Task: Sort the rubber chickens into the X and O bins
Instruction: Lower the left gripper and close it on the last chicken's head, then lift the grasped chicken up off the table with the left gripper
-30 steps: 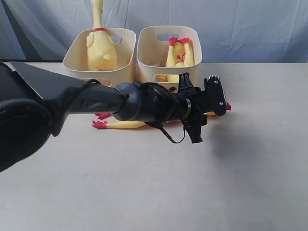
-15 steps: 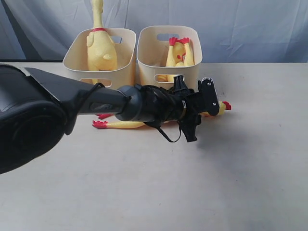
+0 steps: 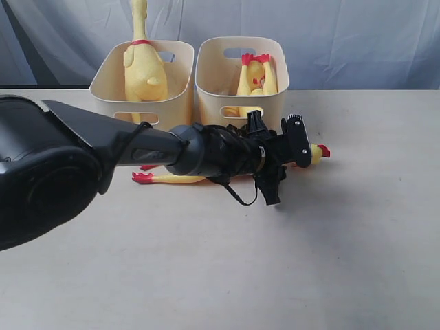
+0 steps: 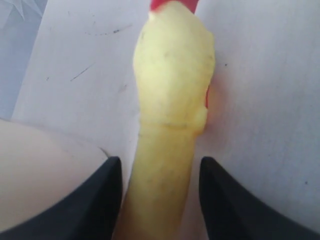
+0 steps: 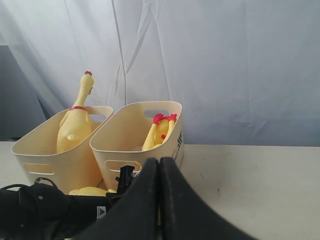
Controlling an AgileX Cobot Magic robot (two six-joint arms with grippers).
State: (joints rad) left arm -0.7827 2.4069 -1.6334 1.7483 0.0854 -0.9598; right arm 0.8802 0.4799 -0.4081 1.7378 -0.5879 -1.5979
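One rubber chicken (image 3: 172, 178) lies flat on the table in front of the bins, its red feet toward the left and its head (image 3: 317, 152) toward the right. My left gripper (image 3: 295, 141) hangs low over its neck. In the left wrist view the gripper (image 4: 160, 165) is open, its fingers (image 4: 107, 195) on either side of the chicken's (image 4: 172, 90) neck, with a gap on one side. A large chicken (image 3: 143, 69) stands upright in the left bin (image 3: 180, 96). Another chicken (image 3: 256, 75) sits feet-up in the right bin (image 3: 213, 96). My right gripper (image 5: 159, 162) is shut and empty.
The two bins (image 5: 45, 160) (image 5: 120, 145) stand side by side at the table's back edge before a pale curtain (image 3: 344, 34). The left arm (image 3: 103, 144) stretches across the table's left and middle.
My left gripper has drawn slightly leftward and lower along the lying chicken, uncovering more of its head. The chickens and bins have not moved.
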